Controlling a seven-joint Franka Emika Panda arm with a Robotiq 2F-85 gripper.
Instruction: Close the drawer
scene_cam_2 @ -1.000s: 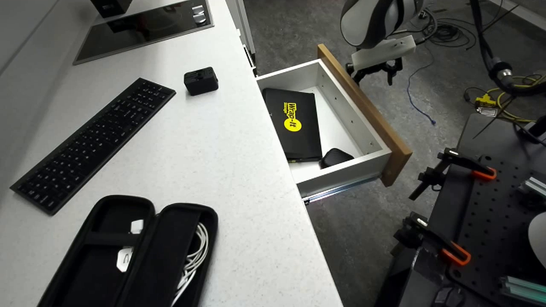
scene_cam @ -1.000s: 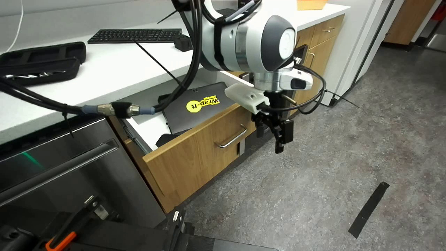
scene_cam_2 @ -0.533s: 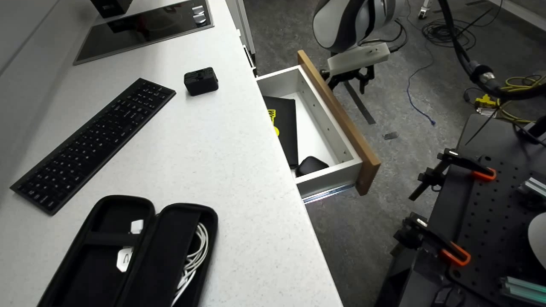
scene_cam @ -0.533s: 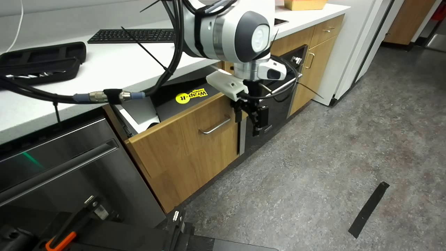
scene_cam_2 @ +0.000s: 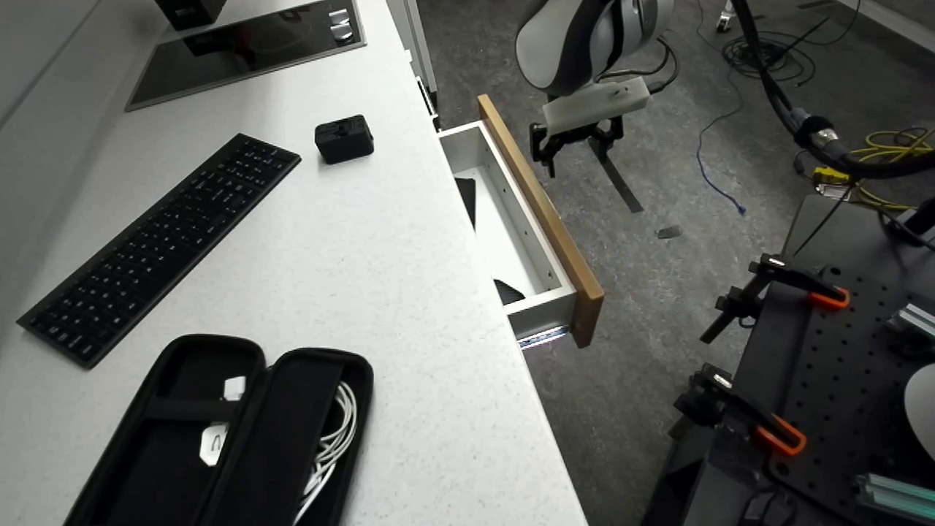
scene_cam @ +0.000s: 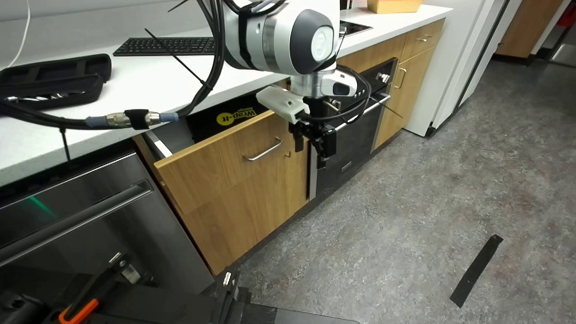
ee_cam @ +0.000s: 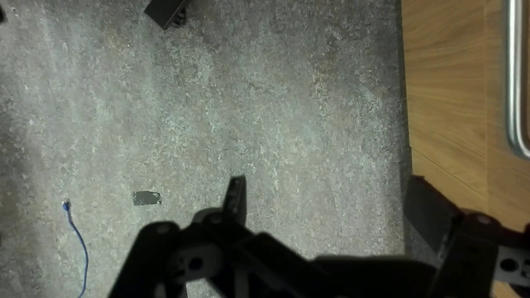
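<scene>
The drawer [scene_cam: 202, 171] has a light-wood front and a silver bar handle [scene_cam: 263, 150]. It stands partly open, with its white inner walls showing in an exterior view [scene_cam_2: 540, 296]. A black case [scene_cam: 204, 119] with a yellow label lies inside. My gripper [scene_cam: 311, 155] points down in front of the far end of the drawer front, beside the handle. In an exterior view the gripper [scene_cam_2: 577, 153] is just outside the wood front; contact is unclear. In the wrist view my gripper [ee_cam: 333, 196] is open and empty, with the wood front [ee_cam: 497, 124] and handle [ee_cam: 514, 74] at the right.
The white counter [scene_cam_2: 350, 256] overhangs the drawer and carries a keyboard [scene_cam_2: 168, 241], an open black case [scene_cam_2: 248, 409] and a black cube [scene_cam_2: 345, 139]. A stainless appliance [scene_cam: 103, 225] and a black oven [scene_cam: 351, 144] flank the drawer. A black table with clamps [scene_cam_2: 825, 351] stands opposite.
The drawer has slid inward under the counter, and less of its inside shows. My gripper has moved the same way, staying close to the drawer front.
</scene>
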